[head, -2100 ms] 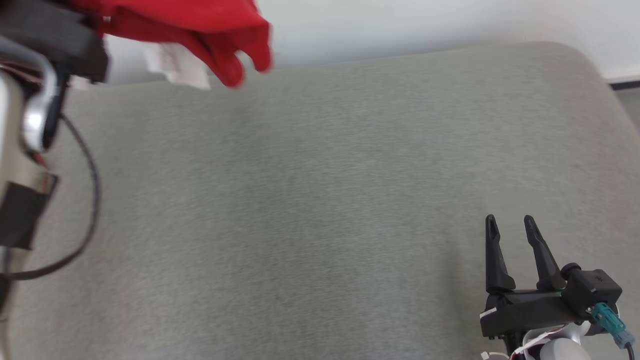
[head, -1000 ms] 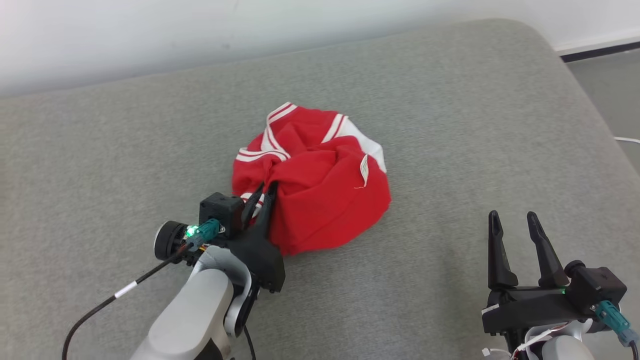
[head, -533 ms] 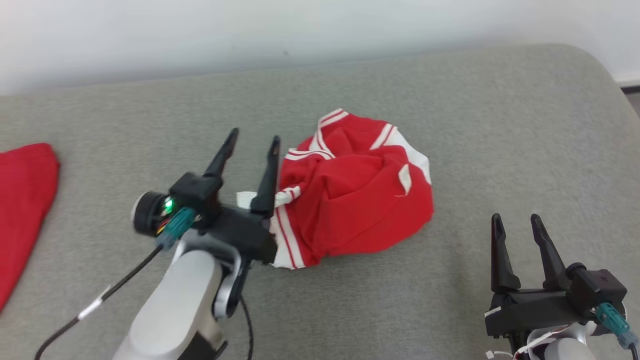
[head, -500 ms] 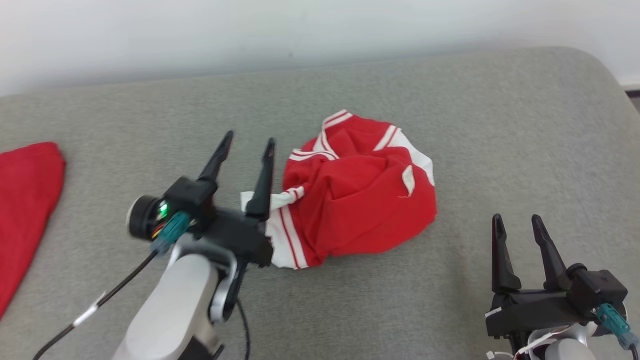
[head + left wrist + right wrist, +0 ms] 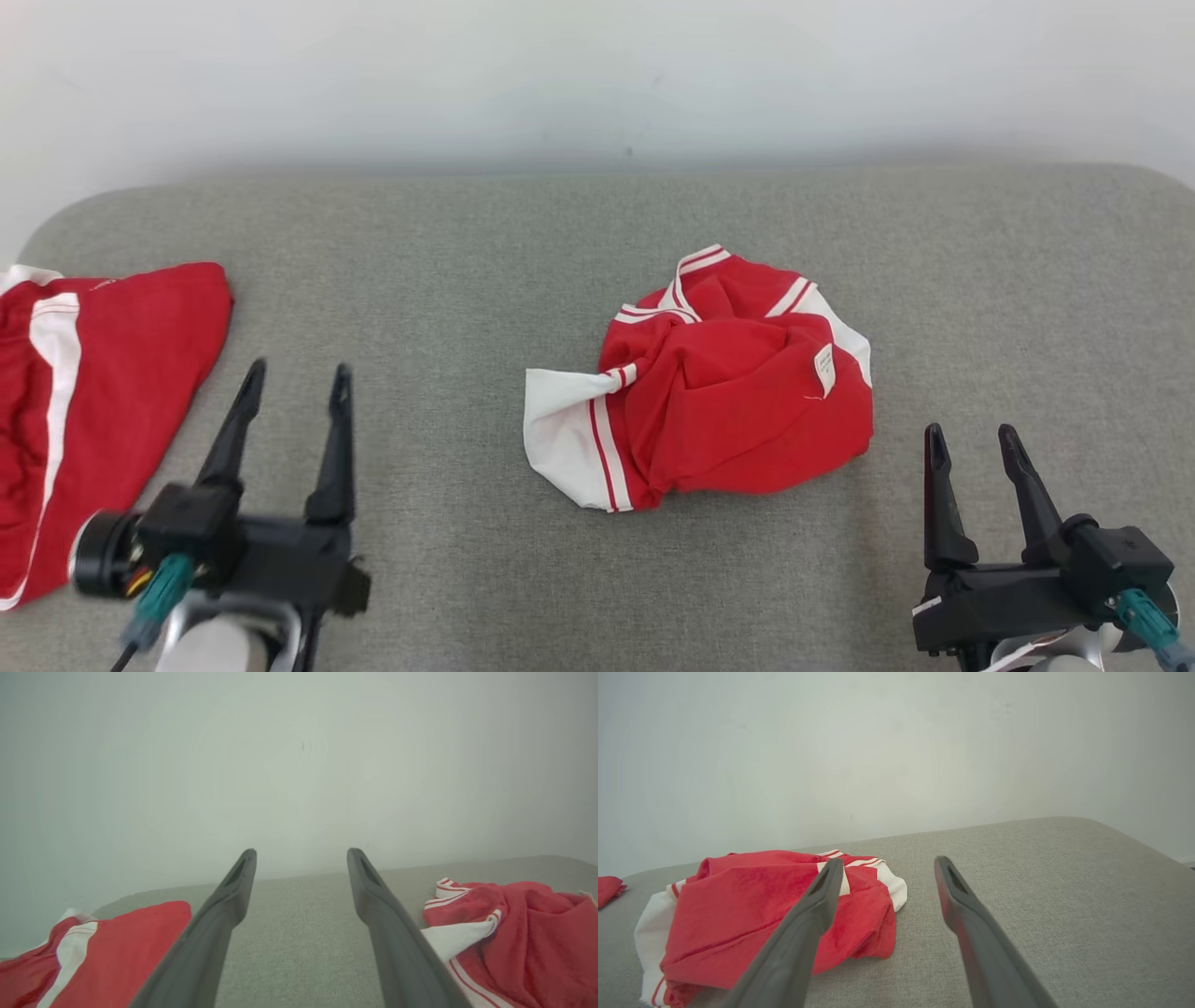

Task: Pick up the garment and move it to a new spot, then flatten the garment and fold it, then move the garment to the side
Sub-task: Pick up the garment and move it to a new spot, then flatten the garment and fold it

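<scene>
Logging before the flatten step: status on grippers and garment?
Left gripper open, empty. Right gripper open, empty. Garment lies crumpled between them, untouched. Second red garment far left, no obstruction.

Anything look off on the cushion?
The red-and-white garment sits bunched in a heap on the cushion, tag showing, unflattened. Left gripper and right gripper are open, touching nothing. A second red garment lies at the left edge.

Garment [image 5: 738, 411] of soft matt cloth, cushion [image 5: 448, 280] of coarse grey weave — fingers [image 5: 333, 448] of matt black plastic
</scene>
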### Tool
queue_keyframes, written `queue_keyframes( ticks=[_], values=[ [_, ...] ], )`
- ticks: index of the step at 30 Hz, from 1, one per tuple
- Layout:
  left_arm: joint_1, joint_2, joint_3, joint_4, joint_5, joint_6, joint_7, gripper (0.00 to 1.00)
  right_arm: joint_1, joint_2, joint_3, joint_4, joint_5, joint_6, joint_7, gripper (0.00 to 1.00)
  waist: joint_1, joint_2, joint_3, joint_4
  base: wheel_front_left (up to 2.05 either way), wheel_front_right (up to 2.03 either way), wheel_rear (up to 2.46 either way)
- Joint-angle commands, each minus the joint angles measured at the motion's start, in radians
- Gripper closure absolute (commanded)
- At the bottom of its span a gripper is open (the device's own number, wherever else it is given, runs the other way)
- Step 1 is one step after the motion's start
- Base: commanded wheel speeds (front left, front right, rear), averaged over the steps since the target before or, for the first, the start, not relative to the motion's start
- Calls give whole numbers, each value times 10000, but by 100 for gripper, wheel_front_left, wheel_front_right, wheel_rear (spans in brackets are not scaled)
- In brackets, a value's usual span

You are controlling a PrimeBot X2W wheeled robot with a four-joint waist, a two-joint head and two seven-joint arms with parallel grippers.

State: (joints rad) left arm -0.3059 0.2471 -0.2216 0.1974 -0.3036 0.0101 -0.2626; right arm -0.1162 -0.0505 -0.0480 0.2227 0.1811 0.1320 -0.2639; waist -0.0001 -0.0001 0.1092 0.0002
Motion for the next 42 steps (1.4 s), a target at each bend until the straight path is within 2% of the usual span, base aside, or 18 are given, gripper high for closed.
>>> queue_keyframes(
  ticks=[1, 6, 17, 27, 42],
  values=[
    [415, 58, 221, -201, 94, -24, -32, 0, 132, 1, -8, -30, -67, -25, -9, 0, 1, 1, -209, 146, 0, 0, 0],
    [1585, -47, 884, -729, 257, -231, -33, 0, 344, 2, -4, -38, -114, -25, -9, 0, 1, 1, -503, 262, 0, 0, 0],
    [3234, -861, 1647, -809, 666, -801, -33, 0, 838, 1, 129, -60, -175, -25, 62, 0, 1, 1, -1064, 416, 0, 0, 0],
    [3512, -1298, 2005, -960, 1080, -968, -34, 0, 1021, 1, 127, -184, -165, -25, 87, 0, 1, 1, -997, 465, 0, 0, 0],
    [3319, -1599, 2407, -737, 1341, -1233, -34, 0, 932, 1, 142, -198, -136, -25, 134, 0, 1, 1, -820, 348, 0, 0, 0]
  ],
)
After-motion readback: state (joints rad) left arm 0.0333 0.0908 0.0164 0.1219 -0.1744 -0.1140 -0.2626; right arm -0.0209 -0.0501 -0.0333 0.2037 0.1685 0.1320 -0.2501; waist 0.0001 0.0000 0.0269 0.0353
